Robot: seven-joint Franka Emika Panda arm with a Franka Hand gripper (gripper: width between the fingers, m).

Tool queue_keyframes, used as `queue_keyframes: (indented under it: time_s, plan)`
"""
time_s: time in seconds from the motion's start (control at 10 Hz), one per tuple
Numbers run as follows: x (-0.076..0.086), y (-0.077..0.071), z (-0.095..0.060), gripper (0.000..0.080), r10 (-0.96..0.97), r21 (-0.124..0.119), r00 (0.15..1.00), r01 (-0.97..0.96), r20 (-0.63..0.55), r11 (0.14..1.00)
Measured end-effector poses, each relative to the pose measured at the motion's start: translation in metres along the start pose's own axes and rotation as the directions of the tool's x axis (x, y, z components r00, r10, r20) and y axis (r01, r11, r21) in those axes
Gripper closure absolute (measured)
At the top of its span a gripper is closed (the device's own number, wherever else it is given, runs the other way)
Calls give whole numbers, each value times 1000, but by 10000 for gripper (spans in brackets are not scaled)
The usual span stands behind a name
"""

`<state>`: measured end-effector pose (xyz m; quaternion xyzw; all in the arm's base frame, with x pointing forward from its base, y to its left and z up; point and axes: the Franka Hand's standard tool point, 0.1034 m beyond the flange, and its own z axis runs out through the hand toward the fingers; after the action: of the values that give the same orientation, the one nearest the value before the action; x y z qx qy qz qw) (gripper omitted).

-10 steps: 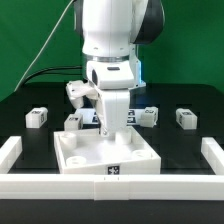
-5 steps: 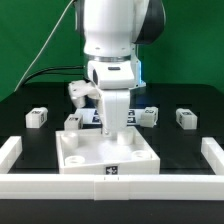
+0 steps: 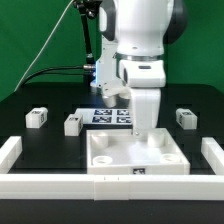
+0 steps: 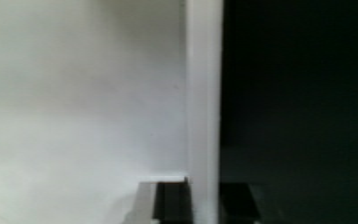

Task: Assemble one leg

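Observation:
The large white square tray [image 3: 138,158] lies on the black table in front of the arm. My gripper [image 3: 143,131] reaches straight down onto the tray's far wall. In the wrist view my gripper [image 4: 204,202] has one dark finger on each side of the tray's thin wall [image 4: 204,90], shut on it. Three small white legs with marker tags stand on the table: one at the far left [image 3: 38,117], one nearer the middle [image 3: 72,124], one at the right [image 3: 186,117]. A fourth leg does not show.
The marker board [image 3: 108,116] lies behind the tray, partly hidden by the arm. A white rail [image 3: 50,185] runs along the front, with side rails running back at the left [image 3: 10,150] and right [image 3: 213,150]. Cables hang at the back left.
The arm and the tray have moved together toward the exterior view's right. The leg near the arm's right side is now hidden.

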<state>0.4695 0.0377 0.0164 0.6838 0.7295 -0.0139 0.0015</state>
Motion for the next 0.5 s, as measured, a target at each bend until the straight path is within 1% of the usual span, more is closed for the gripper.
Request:
queue_keyframes:
  time_s: [0.2,0.3,0.5]
  plan:
    - [25,11,0,739,35,-7,999,-35,-1,999]
    - [31,15,0,739,39,-9,999,-39,-1,999]
    - [39,20,-1,739,46,-10,999,-46,-1,999]
